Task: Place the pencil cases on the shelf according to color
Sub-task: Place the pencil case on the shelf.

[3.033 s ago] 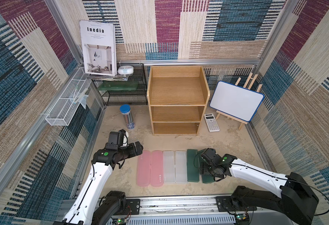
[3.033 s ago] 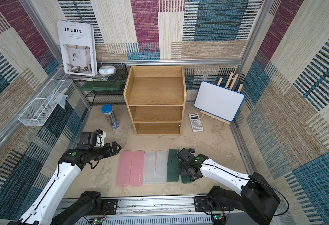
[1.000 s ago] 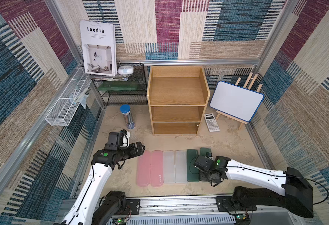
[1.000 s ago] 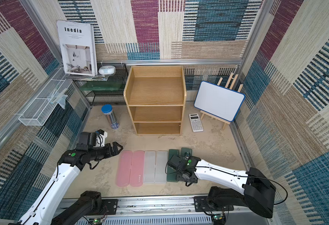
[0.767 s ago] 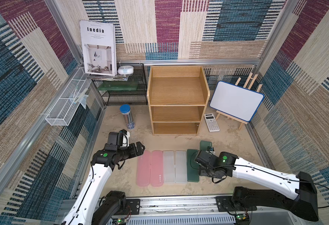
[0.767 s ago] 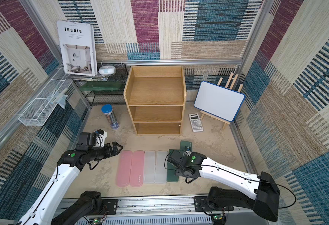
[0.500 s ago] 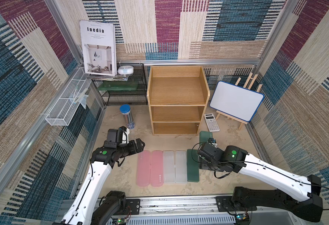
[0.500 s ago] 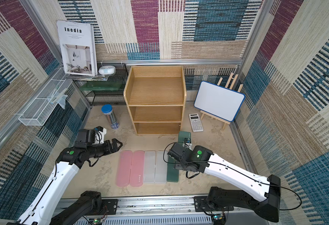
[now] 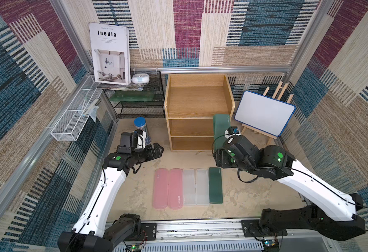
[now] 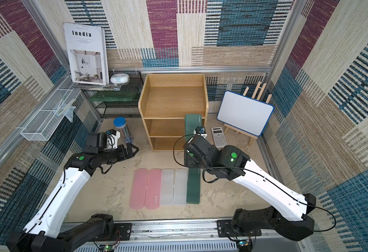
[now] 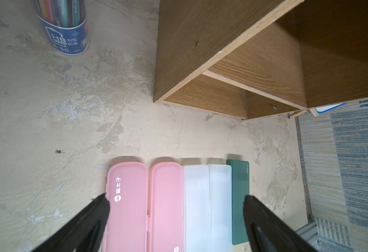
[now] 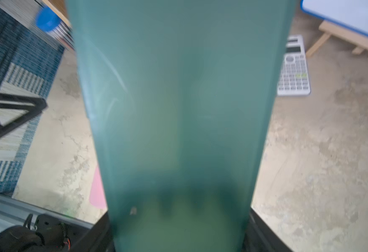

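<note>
My right gripper [image 12: 178, 229] is shut on a dark green pencil case [image 9: 221, 127], held off the table with its far end by the right front edge of the oak shelf [image 9: 199, 101]. The case fills the right wrist view [image 12: 178, 98]. All three tiers of the shelf are bare. On the table in front lie, side by side, two pink cases [image 9: 161, 189] [image 9: 175, 188], two frosted white cases [image 9: 189, 187] [image 9: 202, 187] and one dark green case [image 9: 215, 185]. My left gripper [image 9: 158, 151] hovers open left of the shelf, behind the row; its fingers [image 11: 98, 209] frame the row.
A blue-capped pencil tube [image 9: 142, 127] stands left of the shelf. A calculator [image 10: 217, 134] lies to its right, in front of a whiteboard on an easel [image 9: 263, 115]. A black mesh rack [image 9: 139, 102] and a white wire basket [image 9: 74, 120] are at the back left.
My right gripper has lifted the green case off the right end of the row and carried it up and back toward the shelf. The left arm rose and shifted a little.
</note>
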Controlling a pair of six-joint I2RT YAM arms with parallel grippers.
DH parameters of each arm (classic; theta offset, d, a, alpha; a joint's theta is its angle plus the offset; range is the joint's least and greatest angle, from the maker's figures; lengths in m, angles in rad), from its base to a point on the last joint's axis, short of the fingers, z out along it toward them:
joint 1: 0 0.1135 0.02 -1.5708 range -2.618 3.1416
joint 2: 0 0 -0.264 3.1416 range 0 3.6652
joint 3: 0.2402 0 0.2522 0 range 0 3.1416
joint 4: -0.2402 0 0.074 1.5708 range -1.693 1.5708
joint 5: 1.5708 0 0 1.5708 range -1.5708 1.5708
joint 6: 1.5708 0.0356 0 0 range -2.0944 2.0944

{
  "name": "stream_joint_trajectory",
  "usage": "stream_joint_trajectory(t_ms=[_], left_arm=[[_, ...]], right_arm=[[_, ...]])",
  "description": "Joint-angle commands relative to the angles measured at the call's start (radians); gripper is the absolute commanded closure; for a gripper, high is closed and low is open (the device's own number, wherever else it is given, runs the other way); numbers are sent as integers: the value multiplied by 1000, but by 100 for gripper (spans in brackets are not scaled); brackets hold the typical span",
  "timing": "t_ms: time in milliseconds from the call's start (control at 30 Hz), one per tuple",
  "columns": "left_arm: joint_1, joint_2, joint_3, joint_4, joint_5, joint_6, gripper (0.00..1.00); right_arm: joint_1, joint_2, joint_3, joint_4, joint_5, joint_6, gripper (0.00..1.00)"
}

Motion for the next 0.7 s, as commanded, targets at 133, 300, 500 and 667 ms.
stream_joint_trajectory(t_ms=[133,300,500,667], left_arm=[[1,29,-58,93,13,-22,0],[1,52,-54,93,31,-21,0],[1,43,-51,70,29,-3,0],[1,38,-55,65,40,1,0]], right_arm=[[-106,159,318,80,72,-276,90],[-292,366,585,52,-80,-399,90],[-444,622,893,-51,-233,-451,90],[-499,670,860,-7,-286,-459,88]])
